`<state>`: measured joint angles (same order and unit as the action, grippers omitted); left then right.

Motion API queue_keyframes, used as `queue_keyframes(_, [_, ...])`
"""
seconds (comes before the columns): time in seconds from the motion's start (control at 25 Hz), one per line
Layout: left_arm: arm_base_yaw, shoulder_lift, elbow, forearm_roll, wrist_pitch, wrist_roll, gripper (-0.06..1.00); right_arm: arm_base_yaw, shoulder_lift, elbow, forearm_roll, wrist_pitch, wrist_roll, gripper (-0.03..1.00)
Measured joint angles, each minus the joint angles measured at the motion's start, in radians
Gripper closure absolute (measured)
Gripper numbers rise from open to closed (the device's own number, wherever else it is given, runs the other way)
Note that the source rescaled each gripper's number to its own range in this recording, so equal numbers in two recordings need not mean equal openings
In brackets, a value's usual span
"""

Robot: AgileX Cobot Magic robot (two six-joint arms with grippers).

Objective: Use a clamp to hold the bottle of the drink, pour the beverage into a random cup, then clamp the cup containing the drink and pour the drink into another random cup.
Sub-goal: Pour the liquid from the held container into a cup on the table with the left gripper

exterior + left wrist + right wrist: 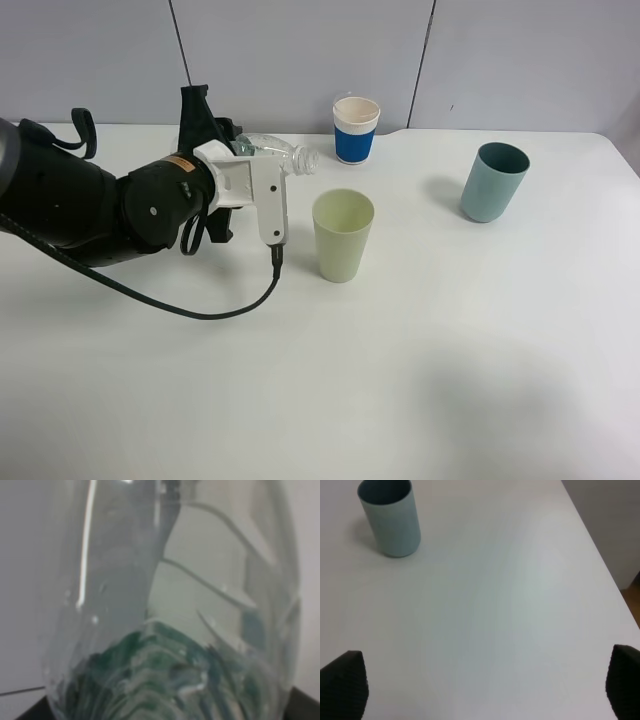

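Note:
My left gripper (243,150) is shut on the clear bottle (275,152), which lies tilted almost level. Its open mouth points right, just up and left of the pale yellow-green cup (343,235). No stream of beverage shows between them. The white camera mount hides most of the fingers. In the left wrist view the bottle (170,600) fills the picture, its dark green label at the lower part. The white cup with a blue band (356,128) stands behind, near the wall. My right gripper (480,687) is open over bare table, holding nothing.
A teal-blue tumbler (494,181) stands upright at the right of the table, seen also in the right wrist view as a teal-blue tumbler (390,517). A black cable (200,310) loops above the table under the left arm. The table's right edge (600,565) is near the right gripper.

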<state>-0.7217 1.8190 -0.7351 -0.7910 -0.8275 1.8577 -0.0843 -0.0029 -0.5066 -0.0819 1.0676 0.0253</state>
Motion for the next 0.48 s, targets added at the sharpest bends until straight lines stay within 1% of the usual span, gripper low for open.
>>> queue_keyframes(0.16, [0.0, -0.003, 0.0, 0.008, -0.005, 0.019, 0.87, 0.0, 0.0, 0.0, 0.0, 0.0, 0.0, -0.03])
queue_keyframes(0.32, [0.0, -0.004, 0.0, 0.058, -0.008, 0.029, 0.87, 0.0, 0.0, 0.0, 0.0, 0.0, 0.0, -0.03])
queue_keyframes(0.48, [0.0, -0.004, 0.0, 0.09, -0.009, 0.038, 0.87, 0.0, 0.0, 0.0, 0.0, 0.0, 0.0, -0.03])
